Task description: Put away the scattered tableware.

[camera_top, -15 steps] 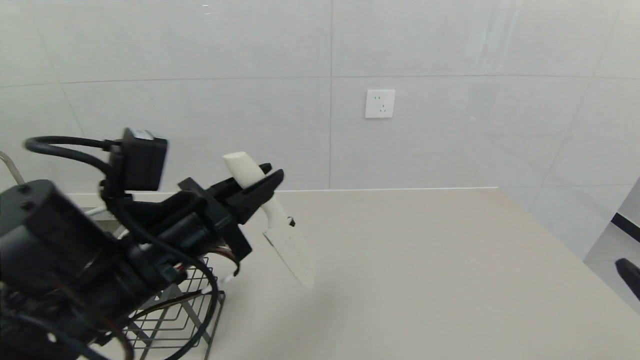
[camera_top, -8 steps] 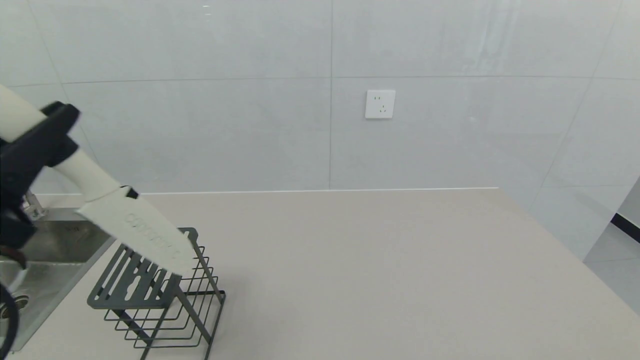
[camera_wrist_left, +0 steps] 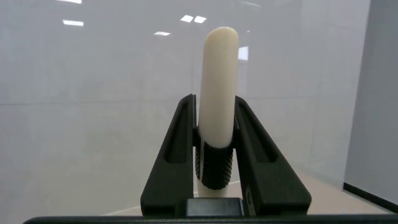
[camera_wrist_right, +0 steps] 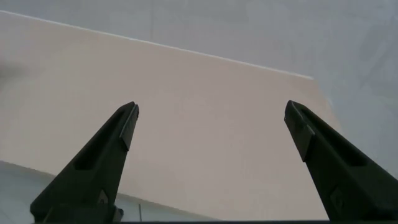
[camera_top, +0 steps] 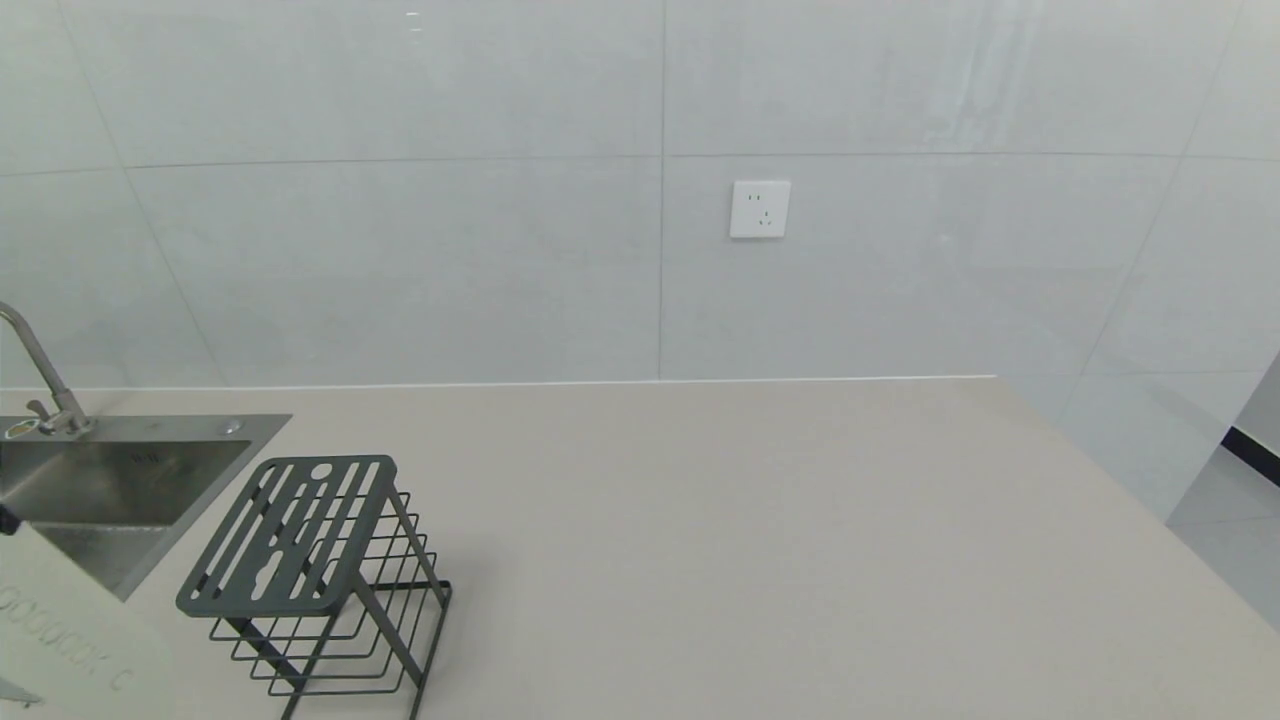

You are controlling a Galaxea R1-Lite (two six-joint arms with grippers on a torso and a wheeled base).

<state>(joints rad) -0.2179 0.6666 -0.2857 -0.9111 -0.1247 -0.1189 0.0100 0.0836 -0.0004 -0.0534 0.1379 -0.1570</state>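
Tally: knife (camera_wrist_left: 219, 68) x1, white. Slotted wire rack (camera_top: 290, 530) x1. Sink (camera_top: 150, 427) x1, faucet (camera_top: 40, 370) x1. Wall socket (camera_top: 760, 208) x1. Countertop (camera_top: 750, 520) x1. Grippers x2: left gripper (camera_wrist_left: 212, 102), right gripper (camera_wrist_right: 211, 113), two fingers each. Rack slots: several, exact number unreadable.

The white knife (camera_top: 60, 640) is showing its broad, pale blade at the near left corner. Its rounded cream handle is sitting clamped between the fingers of the left end effector (camera_wrist_left: 214, 102). The dark wire knife rack (camera_top: 290, 530), topped with a slotted plate, is standing upright on the table (camera_top: 750, 520), just right of the blade.
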